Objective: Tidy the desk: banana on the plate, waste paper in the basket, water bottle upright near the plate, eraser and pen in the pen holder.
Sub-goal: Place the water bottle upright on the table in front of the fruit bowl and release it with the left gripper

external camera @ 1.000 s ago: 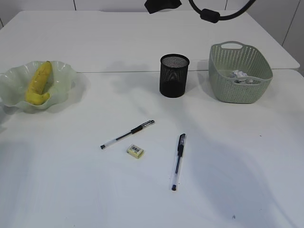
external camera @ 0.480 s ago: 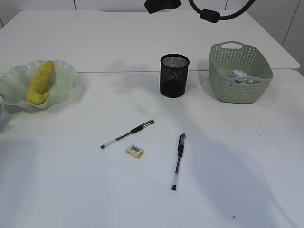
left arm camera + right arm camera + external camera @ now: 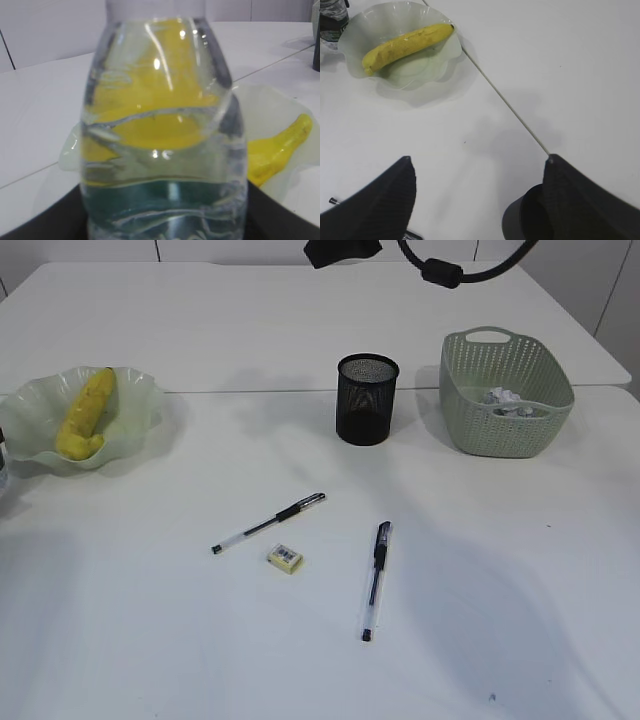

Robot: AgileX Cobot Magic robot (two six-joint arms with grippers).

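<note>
The banana (image 3: pixel 82 416) lies in the plate (image 3: pixel 140 390) at the desk's (image 3: pixel 470 570) left edge, and the bottle (image 3: pixel 162 135) stands upright just beside the plate, filling the left wrist view with the banana showing yellow through it. The left gripper sits around the bottle's lower part, though whether it clamps it or merely brackets it cannot be told. The right gripper (image 3: pixel 477 200) hangs wide open and empty above the desk's seam. The paper (image 3: pixel 508 400) rests inside the basket (image 3: pixel 500 435) at far right. The holder (image 3: pixel 366 400) stands in the middle, well apart from both. Nearer the camera, two pens (image 3: pixel 268 523) (image 3: pixel 375 580) and the eraser (image 3: pixel 285 558) lie loose on the desk, the eraser between the pens, with nothing blocking them.
</note>
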